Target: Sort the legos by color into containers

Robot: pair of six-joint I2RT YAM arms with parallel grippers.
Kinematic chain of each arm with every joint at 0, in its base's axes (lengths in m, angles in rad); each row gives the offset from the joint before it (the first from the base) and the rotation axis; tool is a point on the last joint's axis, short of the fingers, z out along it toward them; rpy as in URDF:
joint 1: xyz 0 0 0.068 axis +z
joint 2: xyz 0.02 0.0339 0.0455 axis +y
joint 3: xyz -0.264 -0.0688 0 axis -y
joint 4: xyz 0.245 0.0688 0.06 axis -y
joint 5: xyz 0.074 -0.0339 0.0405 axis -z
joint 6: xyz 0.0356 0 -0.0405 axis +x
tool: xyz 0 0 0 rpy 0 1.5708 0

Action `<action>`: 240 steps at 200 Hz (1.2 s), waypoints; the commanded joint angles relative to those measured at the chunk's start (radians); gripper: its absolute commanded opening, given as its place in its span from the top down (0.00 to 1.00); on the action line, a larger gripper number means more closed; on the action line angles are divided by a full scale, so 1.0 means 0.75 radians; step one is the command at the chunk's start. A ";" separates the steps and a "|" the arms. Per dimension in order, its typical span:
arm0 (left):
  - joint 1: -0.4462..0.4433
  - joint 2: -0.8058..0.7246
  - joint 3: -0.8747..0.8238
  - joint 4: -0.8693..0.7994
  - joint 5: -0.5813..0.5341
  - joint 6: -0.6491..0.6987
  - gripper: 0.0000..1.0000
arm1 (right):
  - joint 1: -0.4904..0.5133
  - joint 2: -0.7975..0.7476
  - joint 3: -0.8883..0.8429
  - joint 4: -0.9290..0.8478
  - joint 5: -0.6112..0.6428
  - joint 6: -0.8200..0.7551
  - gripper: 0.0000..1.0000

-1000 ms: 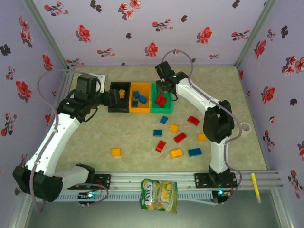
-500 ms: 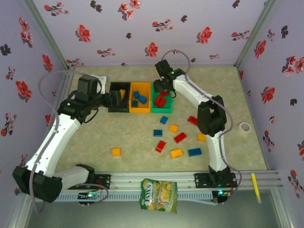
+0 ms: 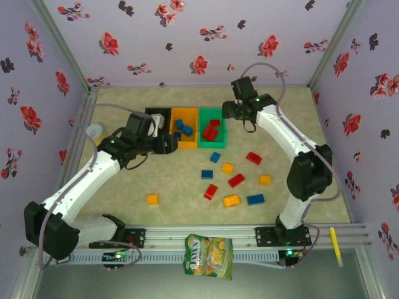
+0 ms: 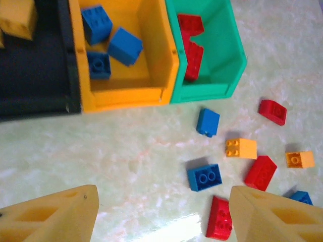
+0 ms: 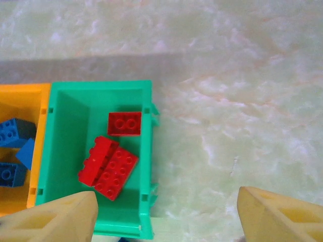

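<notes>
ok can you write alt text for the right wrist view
Seen from above, a green bin holds red bricks, with an orange bin holding blue bricks against its left side. The right end effector is open with nothing between its pale yellow fingers, which sit at the lower corners. The pale marbled table spreads to the right.

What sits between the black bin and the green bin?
The orange bin, holding three blue bricks; the left wrist view shows it.
</notes>
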 commanded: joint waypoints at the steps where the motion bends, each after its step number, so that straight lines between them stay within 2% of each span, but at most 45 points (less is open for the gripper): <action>1: -0.059 0.032 -0.051 0.091 0.019 -0.158 0.31 | -0.031 -0.062 -0.071 0.037 -0.004 0.040 0.26; 24: -0.129 0.111 -0.025 0.071 -0.015 -0.231 0.31 | -0.057 -0.100 -0.119 0.044 -0.004 0.042 0.26; 75: -0.261 0.423 0.182 -0.082 -0.053 -0.293 0.29 | -0.086 -0.142 -0.196 0.077 -0.023 0.047 0.25; 126: -0.359 0.681 0.370 -0.192 -0.022 -0.248 0.28 | -0.100 -0.196 -0.258 0.098 -0.021 0.046 0.24; 240: -0.469 0.988 0.523 -0.272 0.004 -0.241 0.24 | -0.158 -0.271 -0.361 0.118 -0.032 0.042 0.21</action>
